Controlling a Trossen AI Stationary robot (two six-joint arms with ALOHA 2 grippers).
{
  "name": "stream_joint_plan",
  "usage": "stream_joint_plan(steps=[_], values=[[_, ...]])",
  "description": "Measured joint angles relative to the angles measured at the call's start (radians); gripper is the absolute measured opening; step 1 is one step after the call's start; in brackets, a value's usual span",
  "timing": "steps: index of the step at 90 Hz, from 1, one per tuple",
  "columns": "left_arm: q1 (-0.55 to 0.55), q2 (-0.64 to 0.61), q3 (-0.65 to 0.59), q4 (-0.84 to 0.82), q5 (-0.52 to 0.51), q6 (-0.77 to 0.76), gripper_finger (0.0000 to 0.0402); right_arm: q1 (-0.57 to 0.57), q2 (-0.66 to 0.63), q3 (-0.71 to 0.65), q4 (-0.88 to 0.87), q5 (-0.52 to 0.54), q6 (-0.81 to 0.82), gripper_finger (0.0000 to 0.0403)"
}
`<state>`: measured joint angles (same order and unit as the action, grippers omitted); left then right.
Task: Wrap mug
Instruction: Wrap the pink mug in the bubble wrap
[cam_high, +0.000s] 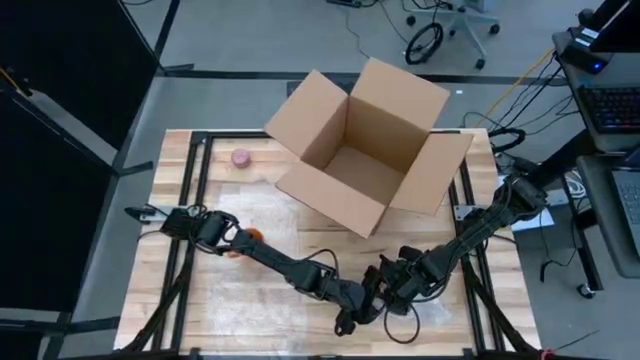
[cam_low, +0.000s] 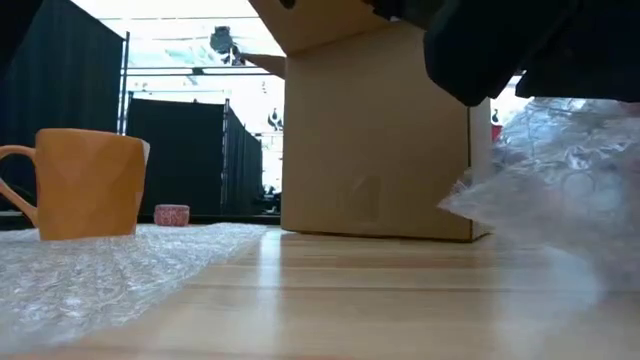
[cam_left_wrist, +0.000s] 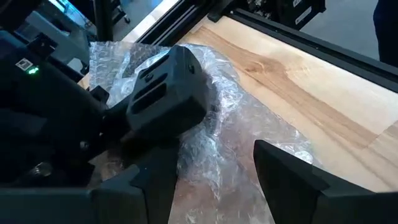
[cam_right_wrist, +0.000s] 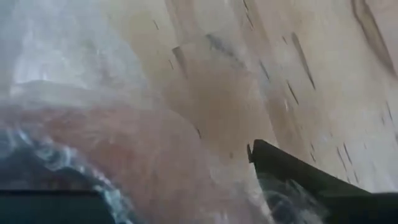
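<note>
Mug (cam_low: 85, 183), orange, stands upright near the desk's (cam_high: 300, 240) left edge on the bubble wrap (cam_low: 110, 265). My left gripper (cam_left_wrist: 211, 180) hovers at the front edge, fingers spread over crumpled wrap. My right gripper (cam_high: 395, 285) meets it there, fingers open at the bubble wrap. Cardboard box (cam_high: 365, 145) sits open at the back.

Both arms are dark, near-black, built of slim jointed links with blocky housings. The left gripper (cam_left_wrist: 214, 177) has two flat, angular black fingers (cam_left_wrist: 283, 174). A small green light glows on a dark housing beside a white label.
</note>
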<state>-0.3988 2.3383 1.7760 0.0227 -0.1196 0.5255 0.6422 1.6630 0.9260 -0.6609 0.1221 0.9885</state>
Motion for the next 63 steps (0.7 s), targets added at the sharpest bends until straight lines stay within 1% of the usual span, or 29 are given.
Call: stream_joint_plan(steps=[16,41,43,45,56,63], values=[[0.0,0.0,0.0,0.001,0.0,0.003,0.0193,0.0,0.0,0.0,-0.001,0.0,-0.016,0.016],[0.001,0.0,0.001,-0.007,-0.002,0.001,0.0193,0.0,0.0,-0.003,0.002,0.002,0.002,0.0151],[0.001,0.0,-0.001,-0.009,-0.001,0.007,0.0193,0.0,-0.001,-0.003,0.006,0.003,0.012,0.016],[0.0,0.0,0.0,-0.008,-0.002,0.001,0.0193,0.0,-0.002,-0.003,0.004,0.003,0.016,0.0176],[0.0,0.0,0.0,-0.008,-0.001,0.0,0.0193,-0.012,-0.031,-0.006,-0.005,-0.012,0.034,0.0295],[-0.001,0.0,0.0,-0.008,-0.001,-0.001,0.0193,-0.013,-0.055,-0.01,-0.018,-0.009,0.039,0.0356]])
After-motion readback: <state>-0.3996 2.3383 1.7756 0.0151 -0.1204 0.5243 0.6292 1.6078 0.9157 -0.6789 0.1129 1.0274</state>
